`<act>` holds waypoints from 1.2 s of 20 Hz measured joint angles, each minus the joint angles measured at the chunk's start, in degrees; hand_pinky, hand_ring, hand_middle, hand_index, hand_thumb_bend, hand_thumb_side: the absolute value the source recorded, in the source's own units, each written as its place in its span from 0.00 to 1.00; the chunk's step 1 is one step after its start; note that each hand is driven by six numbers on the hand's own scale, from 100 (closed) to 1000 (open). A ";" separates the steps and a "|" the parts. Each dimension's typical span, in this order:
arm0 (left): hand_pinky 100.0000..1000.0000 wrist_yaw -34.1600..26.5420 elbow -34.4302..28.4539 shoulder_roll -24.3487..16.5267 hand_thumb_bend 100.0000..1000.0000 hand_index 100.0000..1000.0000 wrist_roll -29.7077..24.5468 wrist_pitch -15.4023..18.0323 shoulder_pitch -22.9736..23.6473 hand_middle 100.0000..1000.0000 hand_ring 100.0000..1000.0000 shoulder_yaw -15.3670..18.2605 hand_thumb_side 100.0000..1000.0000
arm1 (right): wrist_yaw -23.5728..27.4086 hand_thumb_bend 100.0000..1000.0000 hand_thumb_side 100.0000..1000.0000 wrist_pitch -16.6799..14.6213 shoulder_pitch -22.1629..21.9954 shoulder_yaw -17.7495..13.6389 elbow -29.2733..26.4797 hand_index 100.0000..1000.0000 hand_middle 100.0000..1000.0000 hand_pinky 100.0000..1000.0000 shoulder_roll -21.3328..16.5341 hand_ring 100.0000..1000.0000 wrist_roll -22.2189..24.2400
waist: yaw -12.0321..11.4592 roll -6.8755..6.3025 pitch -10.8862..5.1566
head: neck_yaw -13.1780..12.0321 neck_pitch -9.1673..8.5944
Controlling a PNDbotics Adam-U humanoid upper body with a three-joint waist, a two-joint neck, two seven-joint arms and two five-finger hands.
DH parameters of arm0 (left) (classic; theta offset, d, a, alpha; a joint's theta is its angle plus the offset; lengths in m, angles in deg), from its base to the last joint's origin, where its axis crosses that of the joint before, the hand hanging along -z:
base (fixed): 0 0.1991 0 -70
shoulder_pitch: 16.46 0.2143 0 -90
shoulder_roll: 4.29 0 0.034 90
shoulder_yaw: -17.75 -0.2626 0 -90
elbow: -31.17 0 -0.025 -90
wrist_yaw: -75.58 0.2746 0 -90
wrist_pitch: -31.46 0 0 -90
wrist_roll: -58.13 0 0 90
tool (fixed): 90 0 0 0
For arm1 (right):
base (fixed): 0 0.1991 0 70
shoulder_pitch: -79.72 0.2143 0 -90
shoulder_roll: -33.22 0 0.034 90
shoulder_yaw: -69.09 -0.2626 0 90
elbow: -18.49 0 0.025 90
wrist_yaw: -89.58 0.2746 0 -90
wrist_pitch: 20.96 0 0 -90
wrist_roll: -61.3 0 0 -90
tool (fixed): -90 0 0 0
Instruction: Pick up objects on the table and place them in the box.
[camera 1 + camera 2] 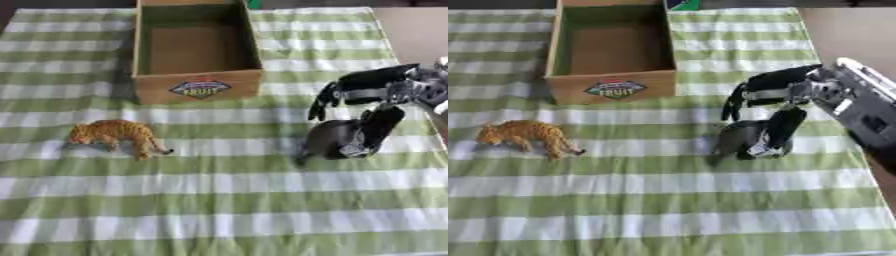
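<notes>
My right hand (776,107) is open over a dark toy (741,140) on the cloth (219,200), right of the tiger (114,135). I'd seat the thumb, lift straight, then carry far-left to the box (197,87).

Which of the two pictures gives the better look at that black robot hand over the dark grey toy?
The right eye view: the right hand shows there together with its silver wrist and forearm, fingers open over the dark grey toy. The left eye view shows the same hand over the toy, but its wrist is cut off at the picture's right edge.
</notes>
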State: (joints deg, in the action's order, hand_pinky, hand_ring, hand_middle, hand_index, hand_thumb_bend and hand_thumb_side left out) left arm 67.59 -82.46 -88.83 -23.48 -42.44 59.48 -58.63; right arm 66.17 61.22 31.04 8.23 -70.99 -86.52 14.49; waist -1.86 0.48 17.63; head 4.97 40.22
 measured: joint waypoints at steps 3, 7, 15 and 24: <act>0.48 0.00 0.00 0.04 0.00 0.76 -0.18 -0.04 0.00 0.64 0.72 0.01 0.91 | 0.15 0.22 0.38 0.22 0.00 0.20 0.23 0.68 0.52 0.72 0.16 0.75 -0.29 | -0.01 0.00 0.02 | 0.00 -0.01; 0.48 0.00 0.00 0.44 0.00 0.75 -0.39 -0.11 0.00 0.64 0.72 0.02 0.91 | 1.43 0.10 0.36 0.65 -0.02 0.14 -0.32 0.62 0.47 0.70 0.13 0.72 -0.18 | 0.00 -0.01 0.06 | 0.00 -0.01; 0.48 0.01 0.00 0.45 0.00 0.75 -0.72 -0.35 0.00 0.64 0.72 0.19 0.91 | 4.19 0.00 0.32 3.07 -0.20 -0.79 -1.53 0.50 0.37 0.63 0.09 0.62 0.01 | 0.00 0.00 0.22 | 0.15 -0.29; 0.48 0.02 0.00 0.46 0.00 0.75 -0.84 -0.47 0.00 0.64 0.72 0.31 0.92 | 4.86 0.00 0.37 4.29 0.03 -1.07 -2.39 0.30 0.23 0.57 0.06 0.54 -0.67 | -0.01 0.05 0.23 | 0.16 -0.47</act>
State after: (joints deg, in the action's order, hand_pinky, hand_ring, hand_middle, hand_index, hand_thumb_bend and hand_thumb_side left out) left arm 67.61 -82.46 -88.37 -24.32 -42.92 59.48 -58.32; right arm 71.02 65.51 31.06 7.15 -73.39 -86.46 13.82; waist -1.87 0.53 17.87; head 5.12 39.75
